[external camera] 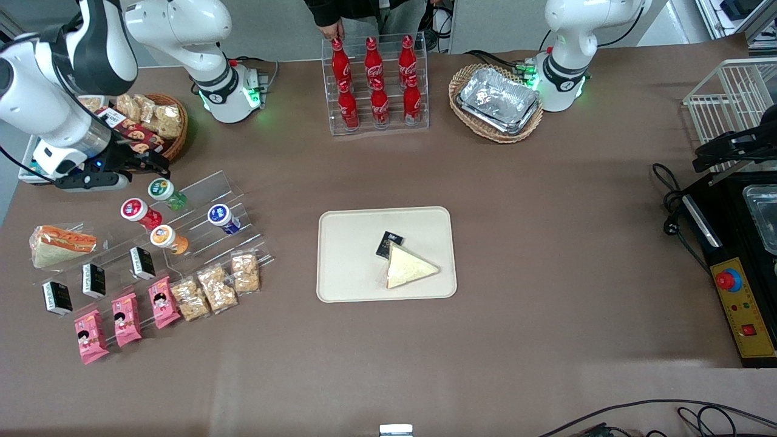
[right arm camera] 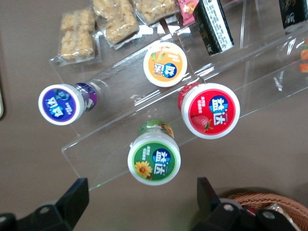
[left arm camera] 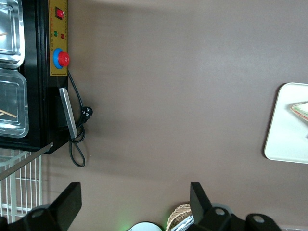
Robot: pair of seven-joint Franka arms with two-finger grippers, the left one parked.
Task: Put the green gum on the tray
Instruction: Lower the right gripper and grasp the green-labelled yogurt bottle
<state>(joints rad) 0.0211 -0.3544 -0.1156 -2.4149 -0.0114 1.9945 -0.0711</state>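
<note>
- Green gum (right arm camera: 154, 161) (external camera: 165, 192): small bottle, white cap with green ring and a flower print, green body; stands on the clear acrylic stand (right arm camera: 144, 110) at the working arm's end of the table, well apart from the tray.
- Gripper (right arm camera: 139, 202) (external camera: 142, 162): hangs above the green gum, fingers (right arm camera: 72, 197) spread wide on either side of the cap, touching nothing (cap lies between the two tips in the wrist view).
- Tray (external camera: 346, 255): beige, rounded corners, low rim; mid-table. Holds a wrapped triangular sandwich (external camera: 408, 267) and a small black packet (external camera: 388, 244), the two touching.
- Red gum (right arm camera: 209, 109) (external camera: 138, 212): red-printed cap, on the stand just beside the green gum.
- Orange gum (right arm camera: 165, 64) (external camera: 167, 237): on a step nearer the front camera than the red one.
- Blue gum (right arm camera: 61, 103) (external camera: 222, 217): on the stand, apart from the other three.
- Black boxes (external camera: 94, 280): three, upright in a row on the stand, nearer the front camera than the gums.
- Nut bars (external camera: 215, 287): three clear packs, side by side at the foot of the stand.
- Pink packs (external camera: 126, 318): three, in a row beside the nut bars.
- Cola rack (external camera: 376, 82): clear, six red bottles in two rows.
- Foil trays (external camera: 499, 100): stacked in a wicker basket.
</note>
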